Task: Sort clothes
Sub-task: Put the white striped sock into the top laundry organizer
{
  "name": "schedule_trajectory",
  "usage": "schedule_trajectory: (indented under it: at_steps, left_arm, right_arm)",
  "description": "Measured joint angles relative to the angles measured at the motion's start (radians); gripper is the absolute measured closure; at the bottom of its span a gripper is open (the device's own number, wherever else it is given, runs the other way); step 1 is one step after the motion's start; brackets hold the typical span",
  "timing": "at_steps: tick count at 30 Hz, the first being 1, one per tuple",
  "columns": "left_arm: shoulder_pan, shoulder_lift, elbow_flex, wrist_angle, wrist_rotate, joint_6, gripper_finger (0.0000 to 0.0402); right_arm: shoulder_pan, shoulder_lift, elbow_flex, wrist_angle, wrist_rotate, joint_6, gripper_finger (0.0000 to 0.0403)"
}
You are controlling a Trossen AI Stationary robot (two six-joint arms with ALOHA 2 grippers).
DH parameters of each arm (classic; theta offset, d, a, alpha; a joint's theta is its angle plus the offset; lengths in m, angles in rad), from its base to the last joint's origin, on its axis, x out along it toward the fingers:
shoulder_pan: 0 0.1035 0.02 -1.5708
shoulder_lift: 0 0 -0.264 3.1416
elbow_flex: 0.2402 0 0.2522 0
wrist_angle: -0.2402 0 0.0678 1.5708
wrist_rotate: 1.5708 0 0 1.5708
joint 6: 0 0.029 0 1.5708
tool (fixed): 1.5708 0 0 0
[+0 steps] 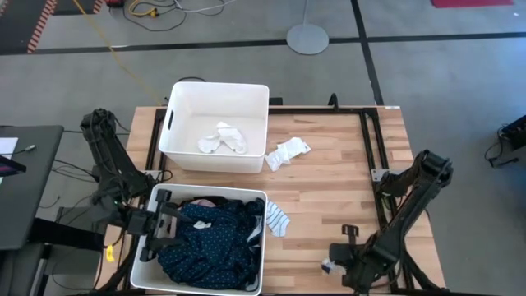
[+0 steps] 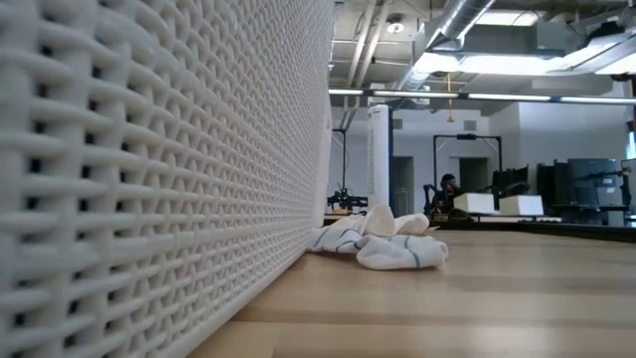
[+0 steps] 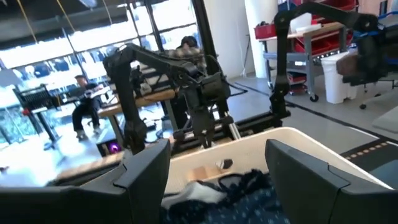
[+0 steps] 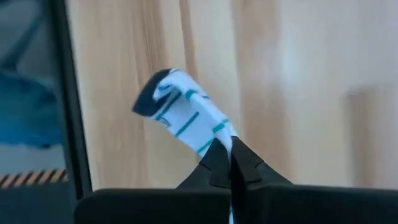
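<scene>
- At the near right edge of the table, my right gripper (image 4: 231, 155) is clamped on a striped sock (image 4: 180, 112); the sock sticks out past the fingertips, its long axis running away from the jaws, with the dark toe at the far end.
- I see in the high view only a small pale spot at this gripper (image 1: 333, 265), so that the jaws are together on the sock I know from the right wrist view alone.
- The far bin (image 1: 185, 94) with white socks (image 1: 222, 140) in it lies well apart from this gripper, across the table toward the far left. I judge the next move is a carry in that direction, and the right arm is the one with the load.
- Two more socks are on the bare wood: a white pair (image 1: 288, 153) just beside the far bin, and a striped one (image 1: 277, 219) touching the near bin (image 1: 263, 247).
- My left gripper (image 1: 170, 224) hangs over the near bin, above the navy dotted piece (image 1: 209, 242). Its fingers (image 3: 146, 171) stand apart with nothing between them.
- The low view shows the woven wall of a bin (image 2: 149, 149) and the white pair (image 2: 383, 244) lying beside it, but neither gripper; the left wrist view shows the right arm (image 3: 134, 81) beyond the bin.
</scene>
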Motion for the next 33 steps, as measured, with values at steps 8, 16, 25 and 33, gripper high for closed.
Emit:
schedule_trajectory:
  at_steps: [8, 16, 25, 33]
  left_arm:
    - [0.042, 0.000, 0.026, 0.022, 0.030, 0.099, 0.0143]
    - [0.261, 0.000, 0.027, 0.078, 0.237, 0.131, 0.0143]
    - [0.477, 0.014, 0.027, 0.191, 0.498, 0.154, 0.0143]
    - [0.589, 0.144, 0.027, 0.366, 0.534, 0.292, 0.0143]
  right_arm:
    - [-0.102, -0.139, 0.124, -0.037, 0.214, -0.277, 0.0402]
    - [-0.278, -0.195, 0.297, 0.107, 0.334, -0.788, 0.0402]
    - [-0.472, -0.196, 0.419, 0.384, 0.332, -1.242, 0.0403]
    - [-0.615, -0.196, 0.424, 0.608, 0.198, -1.365, 0.0403]
